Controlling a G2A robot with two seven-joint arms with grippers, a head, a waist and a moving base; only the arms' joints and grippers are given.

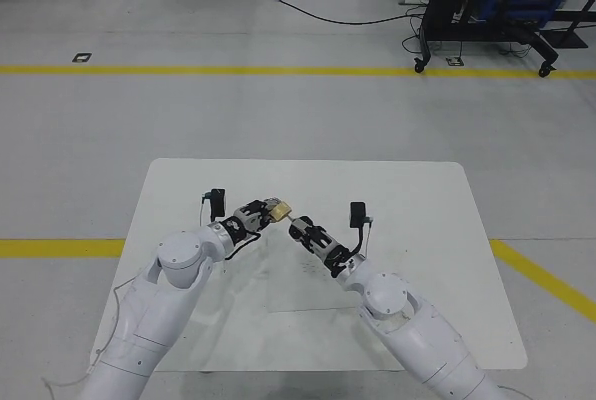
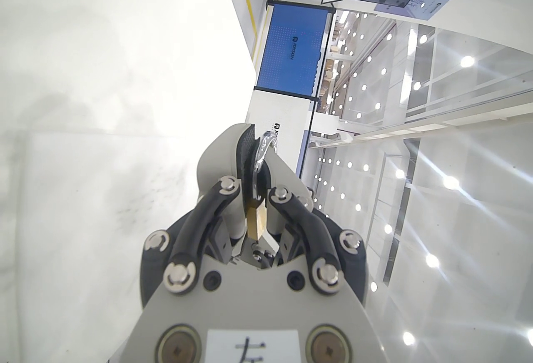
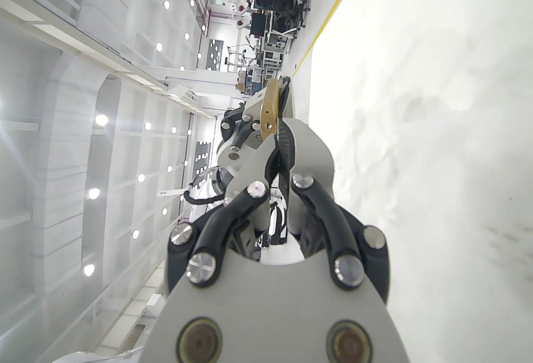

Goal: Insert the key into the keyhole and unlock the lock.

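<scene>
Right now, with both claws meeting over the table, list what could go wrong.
1. The lock hangs in mid-air in the left claw; a hard push could twist it loose.
2. The right claw hides most of the key, so a misaligned tip may jam at the keyhole.

The lock (image 2: pixel 255 219) sticks out from the fingers of the left pincer (image 2: pixel 260 156) clamped on it, with its brass body in plain sight. The key (image 1: pixel 295 219) is buried between the closed fingers of the right pincer (image 3: pixel 278 136). From the top it is too small for it to be told whether its blade has entered the lock.
</scene>
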